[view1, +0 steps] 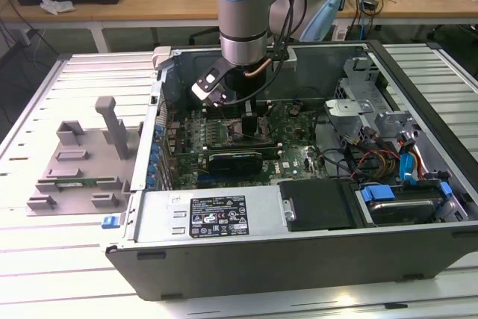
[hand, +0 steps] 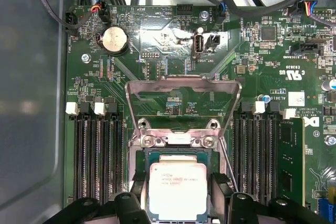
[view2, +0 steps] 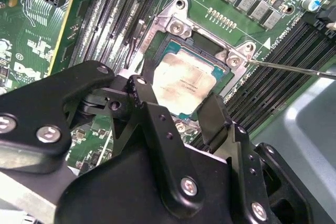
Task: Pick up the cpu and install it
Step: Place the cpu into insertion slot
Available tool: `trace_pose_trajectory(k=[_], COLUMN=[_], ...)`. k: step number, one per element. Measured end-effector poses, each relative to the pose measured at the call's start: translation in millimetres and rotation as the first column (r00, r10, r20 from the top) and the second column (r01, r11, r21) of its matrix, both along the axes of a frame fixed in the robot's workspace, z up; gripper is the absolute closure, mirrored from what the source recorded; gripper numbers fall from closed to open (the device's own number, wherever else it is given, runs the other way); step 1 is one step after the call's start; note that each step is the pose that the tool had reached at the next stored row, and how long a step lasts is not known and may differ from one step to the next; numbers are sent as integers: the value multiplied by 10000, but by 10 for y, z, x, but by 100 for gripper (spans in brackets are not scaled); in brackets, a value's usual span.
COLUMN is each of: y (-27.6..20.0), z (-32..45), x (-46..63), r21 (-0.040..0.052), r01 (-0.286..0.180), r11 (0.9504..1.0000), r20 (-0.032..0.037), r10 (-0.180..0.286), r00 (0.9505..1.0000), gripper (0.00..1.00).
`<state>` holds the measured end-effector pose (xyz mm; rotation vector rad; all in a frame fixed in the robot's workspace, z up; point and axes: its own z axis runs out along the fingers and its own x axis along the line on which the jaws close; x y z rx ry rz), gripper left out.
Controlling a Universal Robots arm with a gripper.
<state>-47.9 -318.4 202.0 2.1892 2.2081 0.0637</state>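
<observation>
My gripper (hand: 177, 196) is narrowed onto the cpu (hand: 177, 182), one pad against each of two opposite edges. The cpu lies flat directly between my jaws, squared to the socket (hand: 176, 151); I cannot tell whether it is seated. Beyond it, the load plate (hand: 181, 82) stands open over the motherboard (hand: 157, 30).

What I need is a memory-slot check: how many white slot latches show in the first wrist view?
4 white latches: two on one side of the cpu socket, two on the other; more may be hidden.
</observation>
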Motion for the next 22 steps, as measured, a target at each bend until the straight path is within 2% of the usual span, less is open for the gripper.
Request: trace_pose_trajectory(k=[2,3,12,22], y=[-1,0,-7,-7], z=[5,5,11,-17], x=[0,0,0,0], r21=[-8,-2,-1,-1], r01=[0,0,0,-160], r11=[10000,10000,10000,9999], r20=[-3,-1,-1,0], r10=[0,0,0,160], r00=[10000,10000,10000,9999], gripper=[41,48,48,48])
